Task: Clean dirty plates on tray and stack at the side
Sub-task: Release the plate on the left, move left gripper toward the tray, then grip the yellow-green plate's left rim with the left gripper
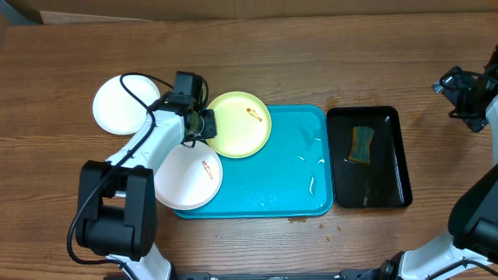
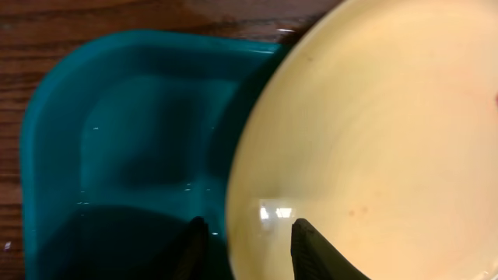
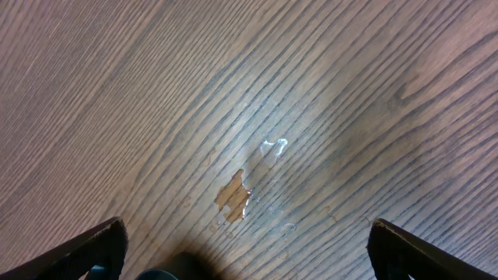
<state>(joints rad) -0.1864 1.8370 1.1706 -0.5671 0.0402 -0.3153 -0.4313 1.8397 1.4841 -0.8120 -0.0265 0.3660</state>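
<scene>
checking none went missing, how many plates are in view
3: white plate on the table far left, yellow-green plate on the turquoise tray's upper-left corner, smeared white plate at its lower-left

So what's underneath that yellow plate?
The yellow plate rests over a corner of the blue tray, its edge overhanging the wooden table. The tray floor directly beneath it is covered, so anything there cannot be seen.
</scene>
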